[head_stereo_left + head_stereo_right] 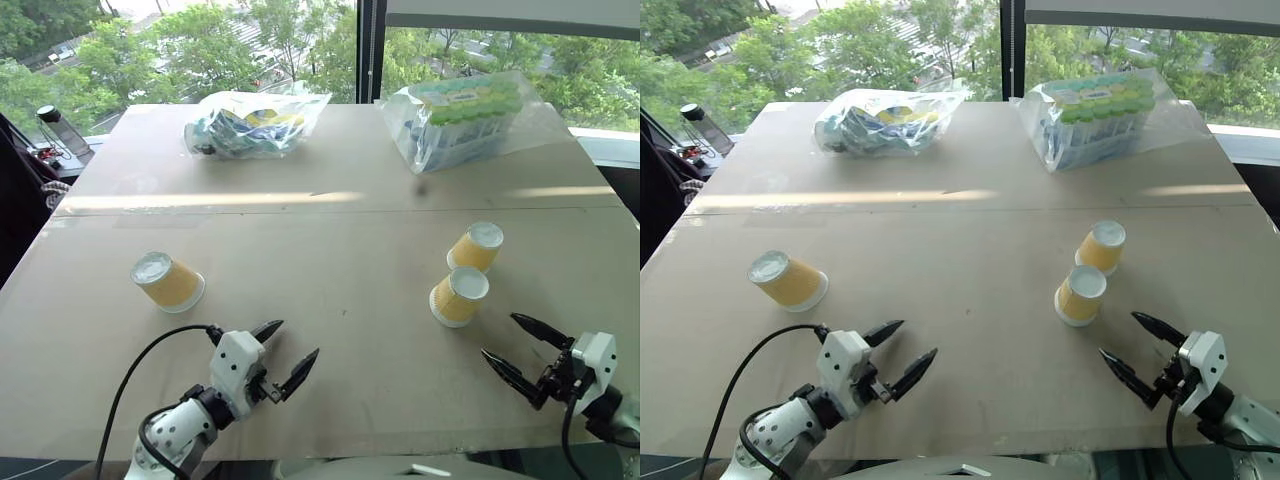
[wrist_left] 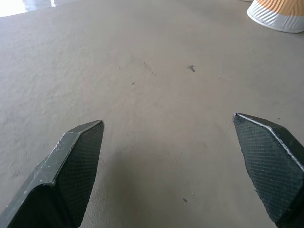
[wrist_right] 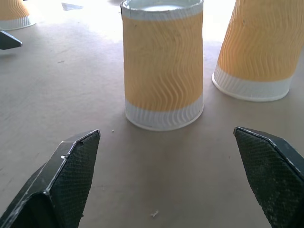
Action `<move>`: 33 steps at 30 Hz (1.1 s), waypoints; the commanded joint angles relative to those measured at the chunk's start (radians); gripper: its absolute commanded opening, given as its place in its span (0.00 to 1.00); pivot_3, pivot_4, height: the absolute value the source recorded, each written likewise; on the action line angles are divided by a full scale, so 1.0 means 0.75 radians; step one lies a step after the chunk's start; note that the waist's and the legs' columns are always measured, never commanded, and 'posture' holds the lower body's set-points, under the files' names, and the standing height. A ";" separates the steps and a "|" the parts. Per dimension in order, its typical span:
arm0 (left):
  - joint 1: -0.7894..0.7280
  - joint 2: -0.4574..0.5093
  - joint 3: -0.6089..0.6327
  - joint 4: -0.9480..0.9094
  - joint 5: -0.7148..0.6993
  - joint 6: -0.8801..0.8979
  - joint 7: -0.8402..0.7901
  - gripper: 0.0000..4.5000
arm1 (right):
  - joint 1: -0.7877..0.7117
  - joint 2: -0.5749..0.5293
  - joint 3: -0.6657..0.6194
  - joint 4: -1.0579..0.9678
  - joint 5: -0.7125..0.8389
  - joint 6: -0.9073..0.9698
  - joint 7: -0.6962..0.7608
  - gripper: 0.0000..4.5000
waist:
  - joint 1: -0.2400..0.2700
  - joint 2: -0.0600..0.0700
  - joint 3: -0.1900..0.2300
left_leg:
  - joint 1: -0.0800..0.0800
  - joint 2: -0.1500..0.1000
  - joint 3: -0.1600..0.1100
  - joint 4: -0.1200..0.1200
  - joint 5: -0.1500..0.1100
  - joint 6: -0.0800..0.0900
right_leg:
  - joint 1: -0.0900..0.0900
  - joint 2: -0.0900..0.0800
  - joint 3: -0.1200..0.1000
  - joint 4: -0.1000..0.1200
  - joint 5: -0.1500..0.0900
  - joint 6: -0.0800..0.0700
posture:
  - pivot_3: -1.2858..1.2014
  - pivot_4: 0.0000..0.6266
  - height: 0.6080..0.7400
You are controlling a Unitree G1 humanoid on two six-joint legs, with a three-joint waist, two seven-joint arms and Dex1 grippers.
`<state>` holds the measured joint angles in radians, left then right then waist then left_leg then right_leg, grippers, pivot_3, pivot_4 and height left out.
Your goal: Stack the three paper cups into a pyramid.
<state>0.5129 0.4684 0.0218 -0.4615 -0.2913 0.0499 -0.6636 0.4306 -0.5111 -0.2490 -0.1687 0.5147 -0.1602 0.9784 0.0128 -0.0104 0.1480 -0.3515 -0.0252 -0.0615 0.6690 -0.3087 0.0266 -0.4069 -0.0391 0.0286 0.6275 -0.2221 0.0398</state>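
Lining up: right gripper (image 1: pixel 527 349) spread, aimed at the nearest cup (image 1: pixel 459 296), base-up for stacking. Left gripper (image 1: pixel 284 353) spread, empty, a short way from the lone cup (image 1: pixel 167 281).

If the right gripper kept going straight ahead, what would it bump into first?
Probably the nearer paper cup, which stands upside down straight ahead of the open right gripper.

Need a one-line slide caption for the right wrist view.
Open right hand faces an upside-down paper cup, a second cup beside it on the table.
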 commanded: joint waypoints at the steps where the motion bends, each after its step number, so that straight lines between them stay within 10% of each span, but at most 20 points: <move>1: -0.052 0.087 -0.008 -0.116 -0.114 0.047 -0.129 0.99 | -0.065 0.003 0.011 -0.127 0.022 0.061 -0.072 1.00 | -0.001 0.000 0.000 | 0.000 0.000 0.000 0.000 0.000 0.000 | 0.000 0.000 0.000 0.000 0.000 0.000 | 0.52 0.24 1.00; 19: -0.477 0.330 -0.021 -0.326 -0.432 0.375 -0.332 0.99 | -0.299 -0.019 0.117 -0.185 0.007 0.258 -0.124 1.00 | -0.002 0.000 0.002 | -0.002 -0.001 0.000 0.000 0.000 -0.001 | -0.002 0.001 0.000 -0.001 0.007 -0.001 | 0.52 0.24 1.00; 25: -0.467 0.358 -0.015 -0.303 -0.397 0.329 -0.381 1.00 | -0.296 -0.015 0.112 -0.168 0.012 0.240 -0.089 0.46 | -0.001 0.000 0.002 | -0.002 -0.001 0.000 0.000 0.000 0.000 | -0.001 0.004 0.000 0.000 0.004 -0.006 | 0.52 0.24 1.00; 33: -0.414 0.223 0.068 -0.305 -0.455 0.356 -0.192 1.00 | -0.458 0.023 0.241 -0.244 -0.026 0.387 -0.201 0.46 | -0.016 -0.001 0.003 | -0.001 0.000 0.001 0.000 0.000 -0.001 | -0.002 0.002 0.001 0.000 0.007 -0.002 | 0.52 0.24 1.00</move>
<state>0.1912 0.6481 0.0362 -0.6590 -0.6024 0.3185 -0.8486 0.1206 -0.4994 -0.0898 -0.3052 0.5070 0.0955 0.8618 0.0004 -0.0115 0.1502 -0.3525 -0.0248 -0.0616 0.6695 -0.3084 0.0261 -0.4081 -0.0377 0.0294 0.6274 -0.2169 0.0386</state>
